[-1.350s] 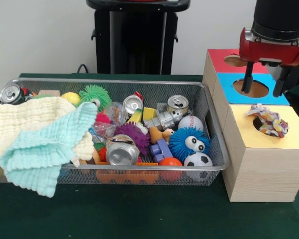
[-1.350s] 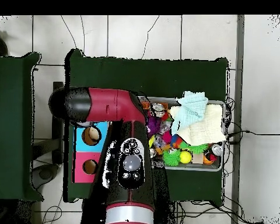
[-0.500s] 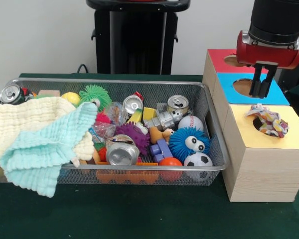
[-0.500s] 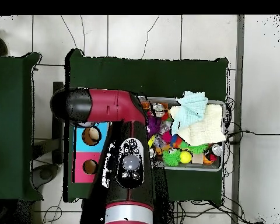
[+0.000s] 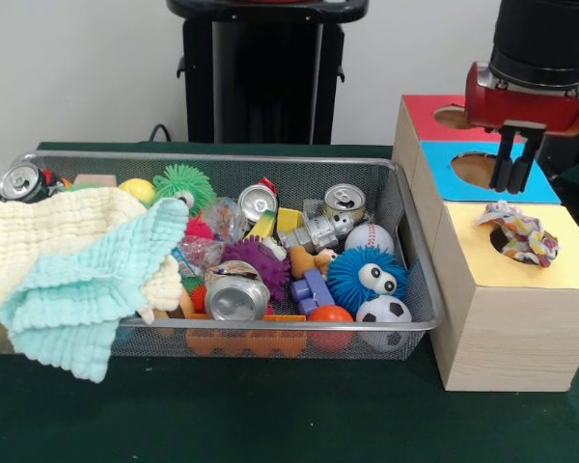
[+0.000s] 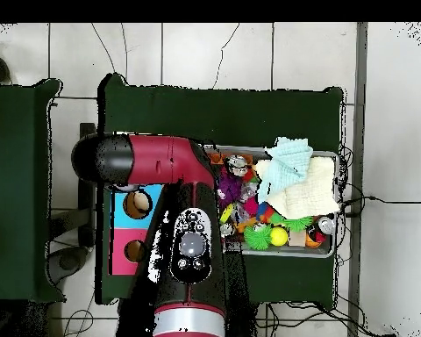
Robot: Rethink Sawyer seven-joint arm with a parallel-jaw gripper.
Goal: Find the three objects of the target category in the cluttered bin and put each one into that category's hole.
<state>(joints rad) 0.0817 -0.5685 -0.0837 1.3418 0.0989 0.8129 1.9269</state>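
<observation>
A wrinkly wad of white wrapper with colour spots lies on the yellow-topped wooden box, over its round hole, and sticks out of it. My gripper hangs empty above the blue-topped box, behind and above the wad and clear of it. The silver wire mesh bin lies left of the boxes, full of toys. Another crinkly spotted wrapper shows in the bin's middle. In the overhead view the arm hides the gripper and the yellow box.
The bin holds silver cans, spiky balls, a baseball, a soccer ball and a cream and mint cloth over its left half. The red-topped box stands behind the blue one. In the overhead view the bin lies right of the arm.
The gripper has stayed over the blue-topped box and looks narrower than 1.4 s ago. The wad on the yellow box has not moved.
</observation>
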